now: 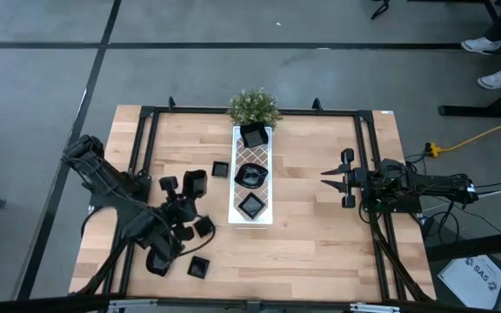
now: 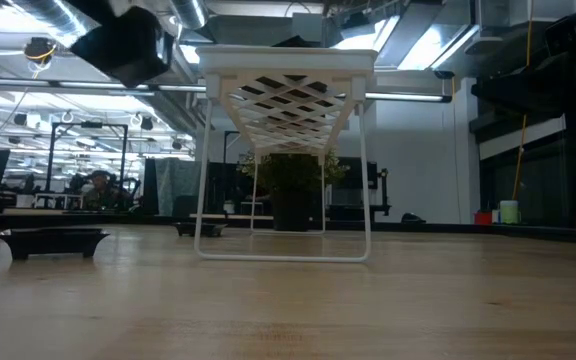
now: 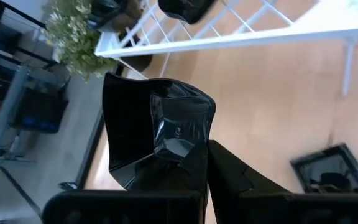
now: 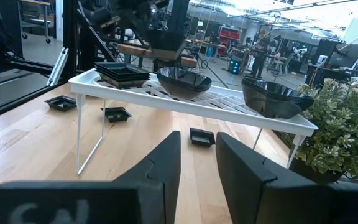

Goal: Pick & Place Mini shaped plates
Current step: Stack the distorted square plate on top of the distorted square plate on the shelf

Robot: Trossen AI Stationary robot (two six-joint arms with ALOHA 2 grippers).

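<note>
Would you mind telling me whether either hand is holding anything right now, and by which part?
The left hand is shut on a mini shaped plate, pinching it at one edge of its rim. The right hand holds nothing, its fingers parted over the table.

A long white lattice tray (image 1: 252, 188) on thin legs stands at the centre of the frame on the pale wooden surface (image 1: 320, 235). A small green potted plant (image 1: 253, 106) sits at its upper end.

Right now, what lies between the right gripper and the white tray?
Only bare wood: in the high view nothing sits between the right gripper and the white tray.
</note>
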